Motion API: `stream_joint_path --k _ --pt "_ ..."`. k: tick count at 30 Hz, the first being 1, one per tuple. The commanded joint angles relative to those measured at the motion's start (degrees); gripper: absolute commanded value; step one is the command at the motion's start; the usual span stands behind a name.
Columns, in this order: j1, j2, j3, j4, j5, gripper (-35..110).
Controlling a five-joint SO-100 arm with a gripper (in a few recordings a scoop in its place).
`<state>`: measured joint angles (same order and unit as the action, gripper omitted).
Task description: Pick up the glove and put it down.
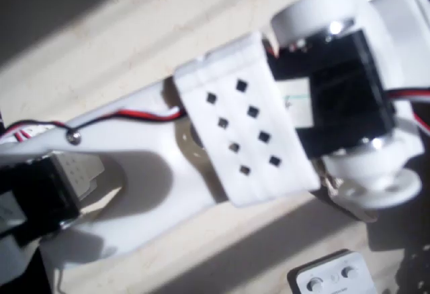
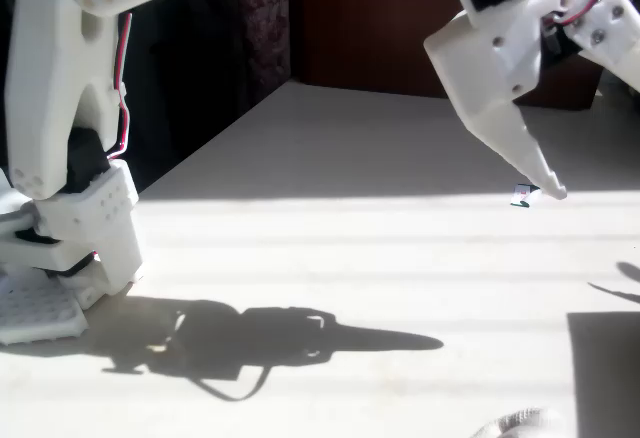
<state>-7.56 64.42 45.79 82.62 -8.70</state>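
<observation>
Hand [image 2: 540, 173] hung high over the bench [image 2: 330, 258] at upper right of the fixed view, nothing visible in it; whether its jaws were parted couldn't be told. A pale edge at bottom right, likely the glove [image 2: 520, 425], lay on the bench below, so the raised hand probably suited an approach. White knobbed box [image 1: 332, 277] sat bottom right in the overhead view.
</observation>
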Motion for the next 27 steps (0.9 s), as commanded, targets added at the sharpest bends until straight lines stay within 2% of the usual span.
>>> stream_joint_path --k 1,10,22,27 --pt "-0.44 -2.02 -0.97 -0.88 0.35 30" --pt "-0.7 -9.76 -0.26 -5.62 0.18 28" --pt "-0.35 -10.2 -0.35 -7.47 0.18 0" --pt "-0.35 -10.11 -0.35 -7.47 0.18 0"
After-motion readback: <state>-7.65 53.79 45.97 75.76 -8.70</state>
